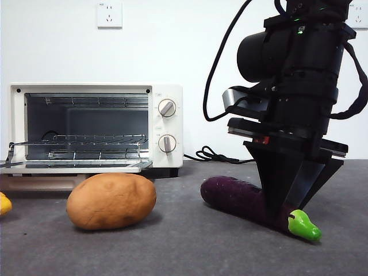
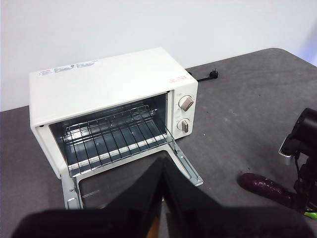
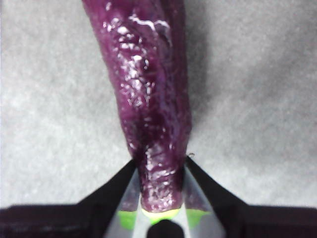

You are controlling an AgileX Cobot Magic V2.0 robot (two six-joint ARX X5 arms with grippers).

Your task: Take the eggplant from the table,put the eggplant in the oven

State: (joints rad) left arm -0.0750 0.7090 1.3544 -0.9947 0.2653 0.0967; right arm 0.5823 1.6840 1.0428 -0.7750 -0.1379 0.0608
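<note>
From the front, the eggplant lies on the tabletop right of the open oven, the right gripper clamped near its stem. Left wrist view: the left gripper hangs clenched before the oven. Right wrist view: jaws press both eggplant sides.

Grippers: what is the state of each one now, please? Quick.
Right gripper: closed on the eggplant near its green stem end; the eggplant lies on the table.
Left gripper: closed, holding nothing, above the open oven door.
</note>
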